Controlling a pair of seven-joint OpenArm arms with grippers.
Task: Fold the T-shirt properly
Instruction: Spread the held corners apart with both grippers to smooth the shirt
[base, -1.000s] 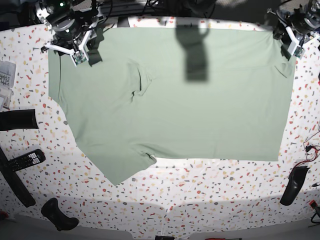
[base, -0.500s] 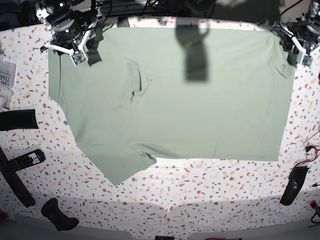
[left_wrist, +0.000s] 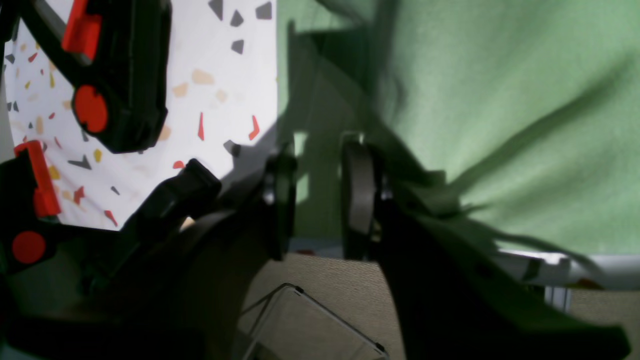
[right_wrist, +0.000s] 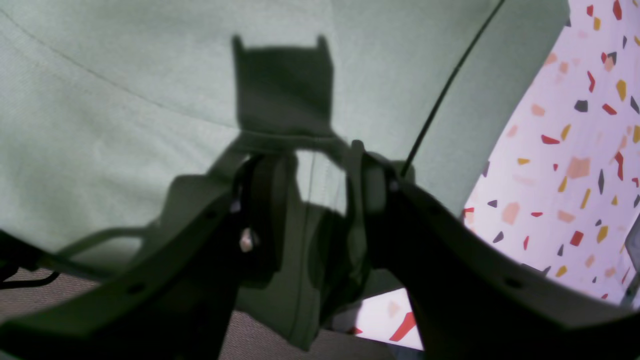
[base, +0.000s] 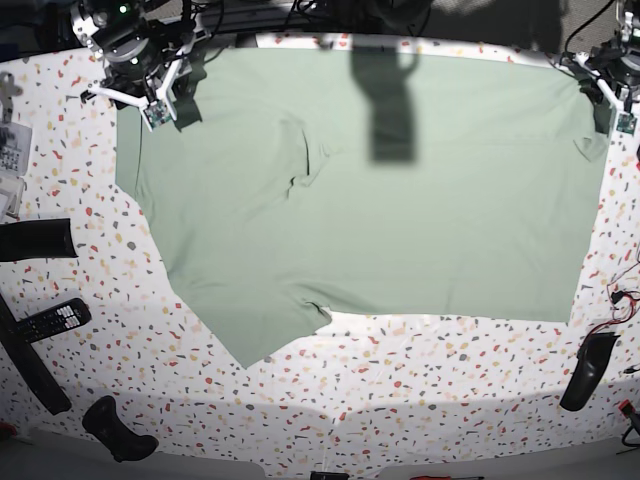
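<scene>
The pale sage-green T-shirt (base: 400, 220) lies spread flat on the speckled table (base: 420, 400), with one sleeve pointing to the front left. My left gripper (base: 612, 105) is at the shirt's far right corner. In the left wrist view the left gripper (left_wrist: 317, 200) stands with narrow jaws above the cloth (left_wrist: 500, 100), and folds radiate from it. My right gripper (base: 172, 108) is at the far left corner. In the right wrist view the right gripper (right_wrist: 312, 200) is part open above the cloth (right_wrist: 125, 100), with nothing between its fingers.
A remote control (base: 50, 320) and black items (base: 35, 240) (base: 115, 428) lie along the table's left side. Another black item (base: 585, 370) lies at the right front. A dark shadow (base: 390, 100) falls on the shirt's far middle. Black and red hardware (left_wrist: 115, 75) sits by the left gripper.
My left gripper has moved toward the base view's right, and the whole shirt has shifted that way with it. The right gripper has hardly moved.
</scene>
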